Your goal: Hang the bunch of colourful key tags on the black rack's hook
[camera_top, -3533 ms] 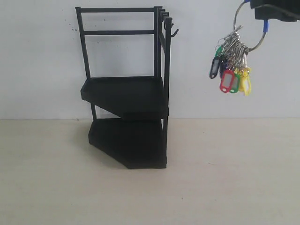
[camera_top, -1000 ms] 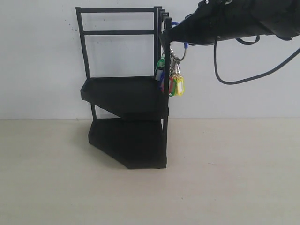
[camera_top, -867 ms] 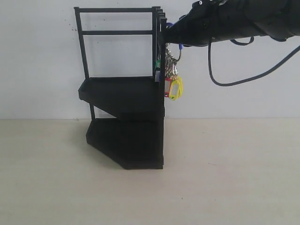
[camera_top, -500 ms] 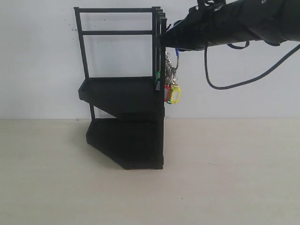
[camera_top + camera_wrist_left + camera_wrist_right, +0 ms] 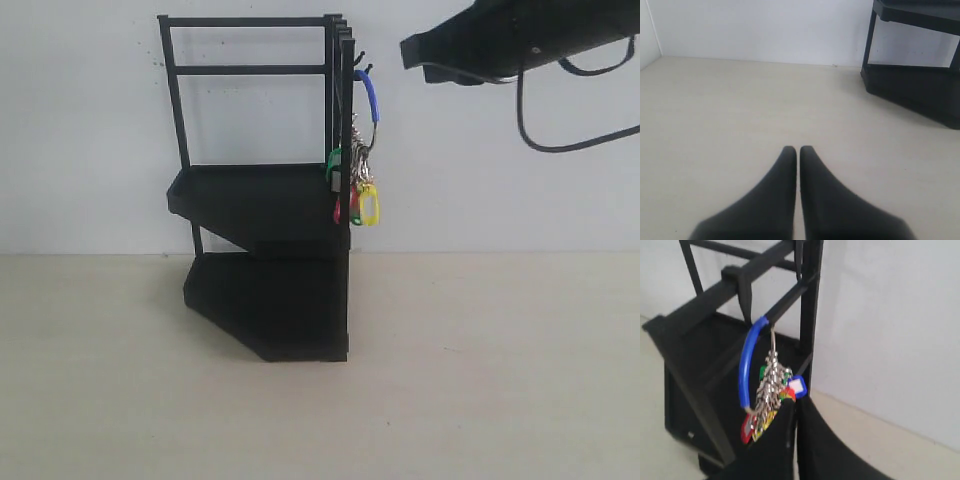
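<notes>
The colourful key tag bunch [image 5: 358,185] hangs by its blue loop [image 5: 373,95] from the hook [image 5: 365,68] on the black rack [image 5: 265,200], against the rack's right post. My right gripper [image 5: 405,50] is shut with nothing in it, up and to the right of the hook and apart from the loop. The right wrist view has the bunch [image 5: 771,385] and its loop [image 5: 746,365] dangling from the hook [image 5: 744,300] just beyond my shut fingertips [image 5: 796,402]. Low over the table, my left gripper [image 5: 797,149] is shut and empty.
The rack's lower shelf [image 5: 920,85] stands on the pale table [image 5: 480,380] ahead of the left gripper. A white wall [image 5: 500,180] rises behind the rack. The right arm's cable [image 5: 560,140] loops down at the upper right.
The right gripper brought the bunch to the rack's hook, let go of the loop, and drew back up and to the right. The bunch now hangs on its own.
</notes>
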You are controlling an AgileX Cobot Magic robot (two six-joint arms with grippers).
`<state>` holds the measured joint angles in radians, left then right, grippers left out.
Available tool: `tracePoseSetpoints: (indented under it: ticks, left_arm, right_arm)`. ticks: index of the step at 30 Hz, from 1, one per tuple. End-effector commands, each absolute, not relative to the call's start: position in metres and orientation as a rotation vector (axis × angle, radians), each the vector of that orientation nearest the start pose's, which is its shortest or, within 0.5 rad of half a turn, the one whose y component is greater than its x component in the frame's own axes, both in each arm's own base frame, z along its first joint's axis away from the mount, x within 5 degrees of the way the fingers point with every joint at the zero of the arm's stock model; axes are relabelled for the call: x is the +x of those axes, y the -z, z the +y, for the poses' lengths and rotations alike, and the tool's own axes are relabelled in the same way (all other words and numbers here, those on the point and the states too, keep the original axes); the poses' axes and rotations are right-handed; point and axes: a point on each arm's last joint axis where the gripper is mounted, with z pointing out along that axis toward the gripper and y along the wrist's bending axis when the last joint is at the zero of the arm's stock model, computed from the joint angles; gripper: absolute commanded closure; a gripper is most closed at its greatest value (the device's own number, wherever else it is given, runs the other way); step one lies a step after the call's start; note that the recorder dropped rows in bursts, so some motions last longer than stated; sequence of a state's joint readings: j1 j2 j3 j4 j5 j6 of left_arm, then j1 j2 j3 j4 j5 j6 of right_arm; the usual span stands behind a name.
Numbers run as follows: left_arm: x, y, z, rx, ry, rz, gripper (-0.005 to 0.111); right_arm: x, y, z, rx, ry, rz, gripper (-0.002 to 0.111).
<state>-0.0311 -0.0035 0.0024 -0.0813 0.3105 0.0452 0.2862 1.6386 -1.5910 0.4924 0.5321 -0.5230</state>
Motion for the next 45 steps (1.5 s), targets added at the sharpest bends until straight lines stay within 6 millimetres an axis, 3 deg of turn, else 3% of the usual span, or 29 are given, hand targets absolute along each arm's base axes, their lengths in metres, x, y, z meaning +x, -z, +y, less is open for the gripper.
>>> tracePoseSetpoints:
  ticks: [1,12,24,27,35,45]
  left_arm:
    - [0.054,-0.185,-0.004,0.014,0.064,1.791,0.102]
    - [0.054,-0.185,-0.004,0.014,0.064,1.791,0.102]
    - [0.054,-0.185,-0.004,0.014,0.064,1.791,0.102]
    - [0.054,-0.185,-0.004,0.014,0.064,1.791,0.102]
    - [0.054,-0.185,-0.004,0.014,0.064,1.791,0.102]
    - [0.054,-0.185,-0.004,0.014,0.064,1.791,0.102]
  right_arm:
    - [0.343,-0.404,0.113,-0.586,-0.408,2.081,0.108]
    - [0.277,-0.397,0.100,-0.720,-0.461,2.254,0.108]
    - [0.187,-0.363,0.067,-0.490,-0.340,2.015,0.108]
    - [0.173,-0.353,0.059,-0.430,-0.305,1.944,0.108]
    - [0.149,-0.356,0.054,-0.433,-0.309,1.894,0.108]
    - [0.147,-0.358,0.054,-0.430,-0.305,1.878,0.108]
